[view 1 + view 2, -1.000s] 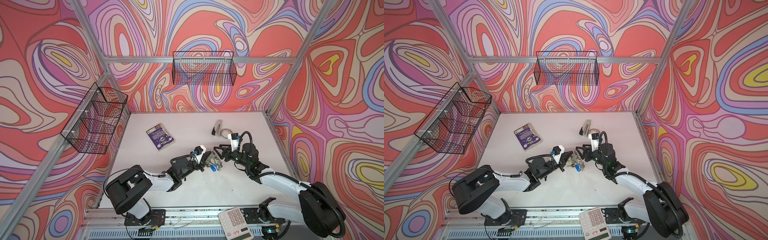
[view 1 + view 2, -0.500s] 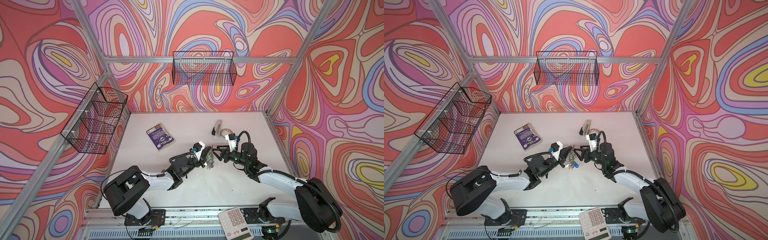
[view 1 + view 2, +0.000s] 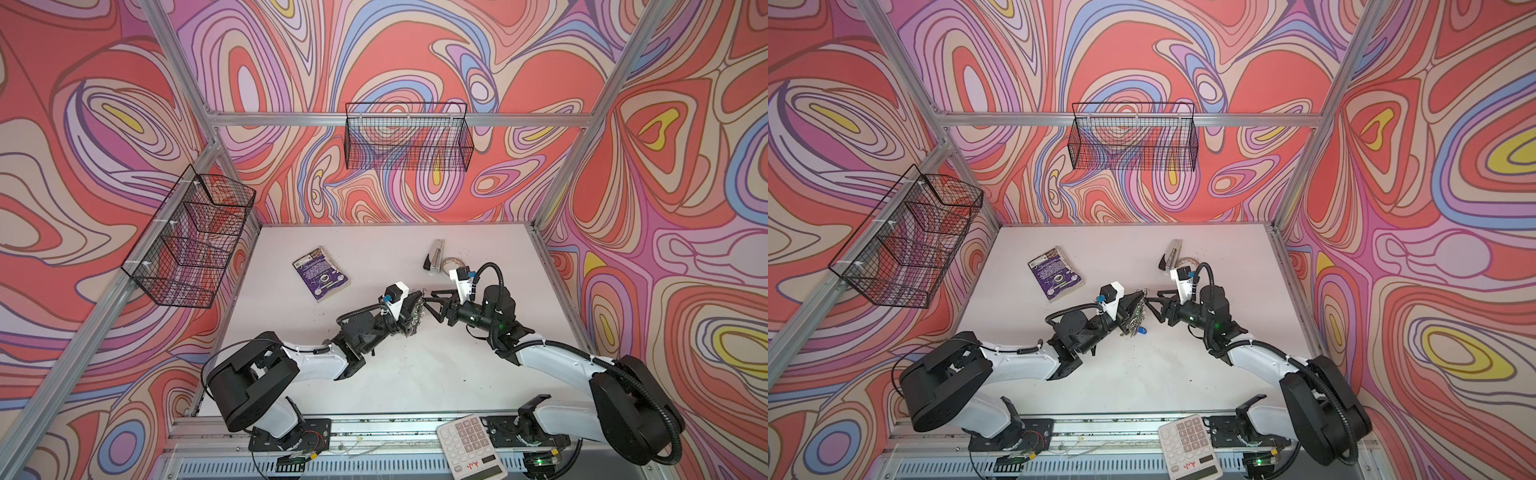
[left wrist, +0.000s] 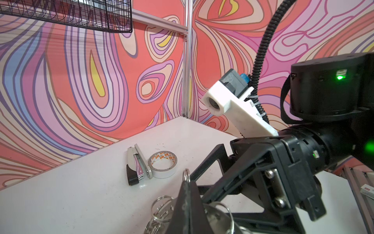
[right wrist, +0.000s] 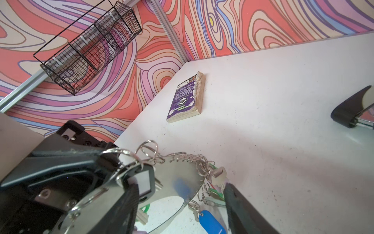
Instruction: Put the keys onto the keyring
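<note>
Above white desk (image 5: 283, 101): left fingers (image 5: 70, 160) clamp stiff keyring (image 5: 176, 172); right fingers (image 5: 240, 204), apart, near light key (image 5: 144, 182), likely best pinched by its tag.

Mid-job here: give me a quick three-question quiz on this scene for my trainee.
1. True or false: the left gripper is shut on the large flat grey metal oval keyring.
2. What lies right beside the silver stapler with a black end on the white table? A: whitish tape roll; B: mug; C: sponge.
3. Fill in: the right gripper has its jaws ____.
Key: 1 true; 2 A; 3 open.
</note>
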`<control>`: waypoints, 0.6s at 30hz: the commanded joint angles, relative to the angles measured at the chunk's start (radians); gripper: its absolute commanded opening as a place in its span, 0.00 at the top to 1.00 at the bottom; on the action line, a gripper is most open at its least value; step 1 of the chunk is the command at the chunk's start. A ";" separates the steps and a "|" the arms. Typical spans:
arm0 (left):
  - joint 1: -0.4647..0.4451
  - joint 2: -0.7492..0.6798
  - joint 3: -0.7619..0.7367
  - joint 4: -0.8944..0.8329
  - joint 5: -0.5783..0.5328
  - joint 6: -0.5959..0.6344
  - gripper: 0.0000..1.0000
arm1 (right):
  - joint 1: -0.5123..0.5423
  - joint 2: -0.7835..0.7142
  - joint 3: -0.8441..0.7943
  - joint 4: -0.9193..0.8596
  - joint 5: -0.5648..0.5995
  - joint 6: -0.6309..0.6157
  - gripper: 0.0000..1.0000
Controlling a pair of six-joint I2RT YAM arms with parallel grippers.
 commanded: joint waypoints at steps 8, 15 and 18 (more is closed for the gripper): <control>-0.007 0.016 0.055 0.085 0.126 -0.056 1.00 | 0.040 -0.018 -0.005 0.057 -0.046 -0.024 0.28; -0.008 0.017 0.050 0.084 0.120 -0.052 1.00 | 0.050 -0.020 0.001 0.045 -0.041 -0.031 0.29; -0.009 0.021 0.044 0.085 0.103 -0.052 1.00 | 0.051 -0.024 0.000 0.049 -0.047 -0.031 0.28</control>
